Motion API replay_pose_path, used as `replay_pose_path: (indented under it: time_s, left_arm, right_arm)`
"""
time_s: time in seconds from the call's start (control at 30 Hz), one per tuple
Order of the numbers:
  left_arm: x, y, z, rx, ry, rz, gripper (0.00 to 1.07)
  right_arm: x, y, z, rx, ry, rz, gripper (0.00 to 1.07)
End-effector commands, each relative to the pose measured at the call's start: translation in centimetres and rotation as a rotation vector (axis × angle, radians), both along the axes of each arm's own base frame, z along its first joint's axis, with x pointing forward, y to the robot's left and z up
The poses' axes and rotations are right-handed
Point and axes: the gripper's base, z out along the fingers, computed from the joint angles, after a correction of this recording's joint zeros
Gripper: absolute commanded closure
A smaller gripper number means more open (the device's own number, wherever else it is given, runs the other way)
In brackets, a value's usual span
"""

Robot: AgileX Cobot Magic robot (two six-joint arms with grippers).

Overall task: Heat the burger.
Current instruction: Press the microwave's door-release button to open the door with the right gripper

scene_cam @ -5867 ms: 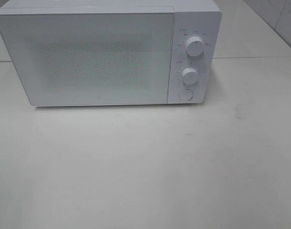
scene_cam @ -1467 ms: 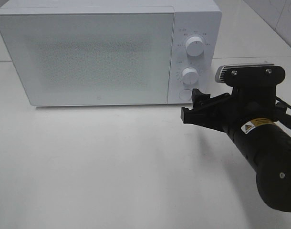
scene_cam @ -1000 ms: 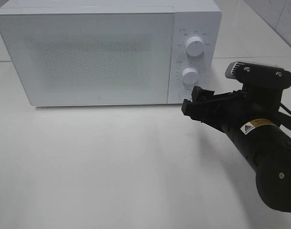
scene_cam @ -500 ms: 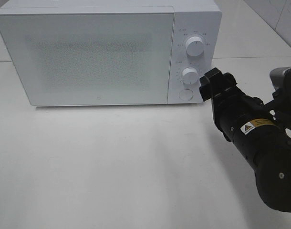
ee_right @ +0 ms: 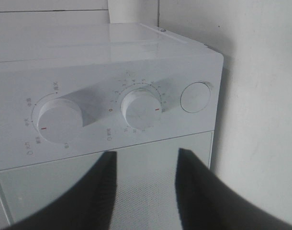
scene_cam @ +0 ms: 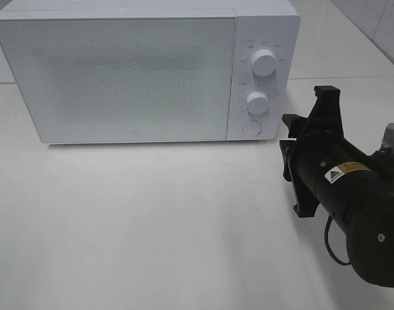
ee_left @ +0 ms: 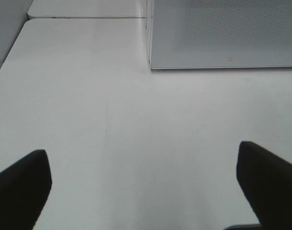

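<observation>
The burger is out of view. The white microwave (scene_cam: pixel 119 77) stands at the back of the table with its door closed, and nothing shows through the frosted window. My right gripper (scene_cam: pixel 286 139) hovers just right of the control panel, rolled onto its side. In the right wrist view the right gripper (ee_right: pixel 146 158) faces the panel with its jaws apart and nothing between them. Over bare table in front of the microwave's (ee_left: pixel 222 33) left corner, my left gripper (ee_left: pixel 143 167) is wide open and empty; it is outside the exterior view.
The panel carries an upper knob (scene_cam: pixel 264 62), a lower knob (scene_cam: pixel 257 101) and a round button (scene_cam: pixel 251 128); the right wrist view shows the same lower knob (ee_right: pixel 141 108) and button (ee_right: pixel 195 97). White table (scene_cam: pixel 152 226) stretches in front.
The right gripper has moved toward the control panel, rolled about a quarter turn, and its jaws have narrowed. The left gripper and microwave are unchanged.
</observation>
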Motion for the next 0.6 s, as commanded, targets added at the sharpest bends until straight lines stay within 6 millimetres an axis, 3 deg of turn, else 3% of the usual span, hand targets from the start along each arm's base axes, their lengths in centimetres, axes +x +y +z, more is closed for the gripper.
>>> replay_pose_path:
  time_s: [0.03,0.07,0.1,0.17,0.6]
  left_arm:
    - [-0.21,0.02,-0.05,-0.003,-0.025,0.006,0.09]
    - [-0.21,0.02,-0.05,-0.003,-0.025,0.006,0.09]
    - [-0.21,0.02,-0.05,-0.003,-0.025,0.006,0.09]
    - [-0.21,0.02,-0.05,-0.003,-0.025,0.006,0.09]
    - [-0.21,0.02,-0.05,-0.003,-0.025,0.006,0.09]
  right_arm:
    - [0.01,0.29,-0.12,0.037,0.026,0.003,0.94]
    - [0.01,0.29,-0.12,0.037,0.026,0.003,0.94]
    - [-0.03,0.33,-0.25,0.037,0.041,0.006,1.05]
    - [-0.04,0.33,-0.26,0.037,0.043,0.007,1.07]
    - [-0.04,0.56,-0.56,0.004,0.086,0.031,1.07]
